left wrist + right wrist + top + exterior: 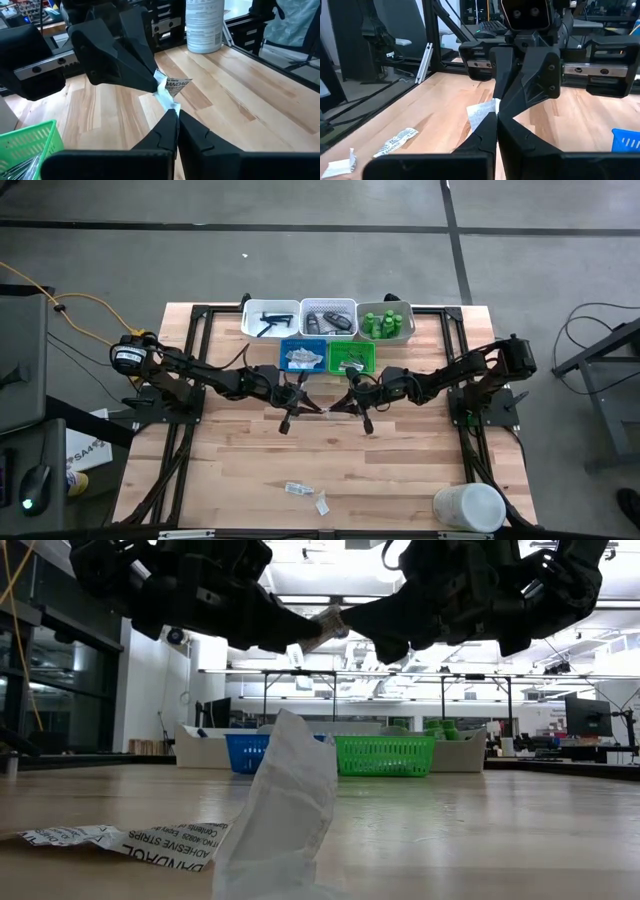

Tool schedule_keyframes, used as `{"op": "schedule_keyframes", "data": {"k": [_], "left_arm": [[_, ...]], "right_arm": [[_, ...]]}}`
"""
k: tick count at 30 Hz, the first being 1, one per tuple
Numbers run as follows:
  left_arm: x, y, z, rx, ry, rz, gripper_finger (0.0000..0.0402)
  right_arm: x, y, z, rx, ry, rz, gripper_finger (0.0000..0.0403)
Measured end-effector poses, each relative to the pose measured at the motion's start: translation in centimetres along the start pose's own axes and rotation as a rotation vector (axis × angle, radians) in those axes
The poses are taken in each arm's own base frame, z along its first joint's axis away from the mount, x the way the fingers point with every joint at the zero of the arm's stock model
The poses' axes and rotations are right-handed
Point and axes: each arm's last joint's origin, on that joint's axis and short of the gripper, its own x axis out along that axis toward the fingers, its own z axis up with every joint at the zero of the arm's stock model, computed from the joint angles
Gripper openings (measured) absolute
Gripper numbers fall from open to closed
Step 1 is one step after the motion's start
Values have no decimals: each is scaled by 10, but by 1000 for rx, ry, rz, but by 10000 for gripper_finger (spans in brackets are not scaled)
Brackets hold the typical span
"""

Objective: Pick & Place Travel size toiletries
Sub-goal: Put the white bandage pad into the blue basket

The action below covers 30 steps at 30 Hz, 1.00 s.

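Both end effectors, left point(312, 406) and right point(338, 406), pinch one packet point(171, 87) mid-air; two packets point(298, 489) remain on the surface point(400, 470).

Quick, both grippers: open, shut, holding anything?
Left gripper: shut on the white packet, held in mid-air.
Right gripper: shut on the same white packet.

The left gripper point(176, 114) has its fingers pressed together on a small white packet point(170, 90), and the right gripper point(152, 82) pinches the same packet from the opposite side, above the wooden table point(235, 100). A white cylindrical container point(204, 25) stands beyond; a green basket point(30, 142) sits nearby.
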Motion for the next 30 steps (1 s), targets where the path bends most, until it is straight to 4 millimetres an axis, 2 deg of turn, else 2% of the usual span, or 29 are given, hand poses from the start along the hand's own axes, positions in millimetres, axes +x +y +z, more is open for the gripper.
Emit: {"op": "schedule_keyframes", "data": {"k": [3, 5, 11, 14, 17, 23, 30], "left_arm": [[0, 0, -1, -6, 8, 0, 3], [0, 0, -1, -8, 9, 1, 3], [-1, 5, -5, -8, 76, 125, 2], [-6, 15, -8, -35, 140, 249, 1], [-12, 31, -11, -70, 251, 378, 1], [-26, 66, -21, -148, 486, 546, 1], [-43, 88, -35, -245, 586, 628, 0]], "right_arm": [[0, 0, 0, 32, 0, 0, 16], [0, 0, 1, 69, -6, 1, 38], [-6, 0, 14, 121, -34, -19, 152], [-11, 0, 21, 125, -22, -58, 203], [-15, 1, 28, 126, -22, -87, 236], [-22, 6, 36, 130, 8, -159, 256], [-23, 7, 36, 137, 16, -156, 256]]}}
